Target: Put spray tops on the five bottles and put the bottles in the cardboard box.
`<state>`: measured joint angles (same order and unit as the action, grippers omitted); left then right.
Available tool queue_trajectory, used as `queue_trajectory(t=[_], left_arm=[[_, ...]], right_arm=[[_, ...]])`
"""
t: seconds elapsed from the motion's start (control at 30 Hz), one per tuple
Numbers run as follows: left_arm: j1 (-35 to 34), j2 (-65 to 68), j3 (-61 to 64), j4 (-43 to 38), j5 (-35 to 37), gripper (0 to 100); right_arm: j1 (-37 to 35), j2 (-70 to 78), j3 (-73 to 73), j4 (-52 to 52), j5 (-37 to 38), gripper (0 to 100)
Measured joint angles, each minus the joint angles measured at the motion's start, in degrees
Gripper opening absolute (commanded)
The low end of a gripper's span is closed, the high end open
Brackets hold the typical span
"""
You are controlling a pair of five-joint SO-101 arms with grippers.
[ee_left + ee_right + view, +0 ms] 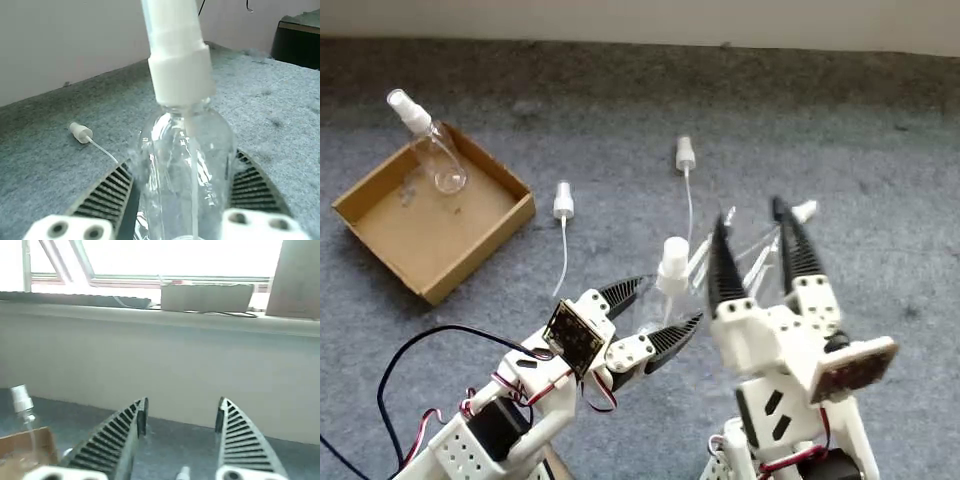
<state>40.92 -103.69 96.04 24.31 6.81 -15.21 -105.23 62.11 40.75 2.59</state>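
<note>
Gripped at the belly by left gripper (670, 302): capped bottle (185, 170), well apart from box (480, 252). Likely light, slick, rigid; take mid-body, not spray top (180, 65). Part open, empty: right gripper (750, 215).

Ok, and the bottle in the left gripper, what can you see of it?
The bottle is clear, glass or hard plastic by its look, with rounded shoulders, and looks empty. A white spray top sits on its neck, with a thin dip tube running down inside. The bottle stands about upright in the left gripper, whose black ribbed fingers press against its two sides. In the high view it is to the right of the cardboard box.
</note>
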Motion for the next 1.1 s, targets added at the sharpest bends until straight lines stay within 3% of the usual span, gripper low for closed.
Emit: queue_trajectory(t=[0.1,0.27,0.63,0.93,1.1], left_arm=[[-4.40,0.00,0.00,0.00,0.00,13],[-9.05,0.00,0.00,0.00,0.00,13],[-17.67,0.00,-0.09,0.00,0.00,13],[-27.96,0.00,-0.44,0.00,0.00,13],[-30.24,0.00,-0.44,-5.27,0.00,13]], right_arm=[[7.65,0.00,-0.18,0.00,0.00,16.2],[9.58,-0.09,2.81,0.00,0.00,1.2],[9.85,0.09,12.84,0.00,0.00,0.7],[-4.57,0.35,26.11,0.00,0.00,0.5],[-15.12,0.35,26.55,0.00,0.00,0.5]])
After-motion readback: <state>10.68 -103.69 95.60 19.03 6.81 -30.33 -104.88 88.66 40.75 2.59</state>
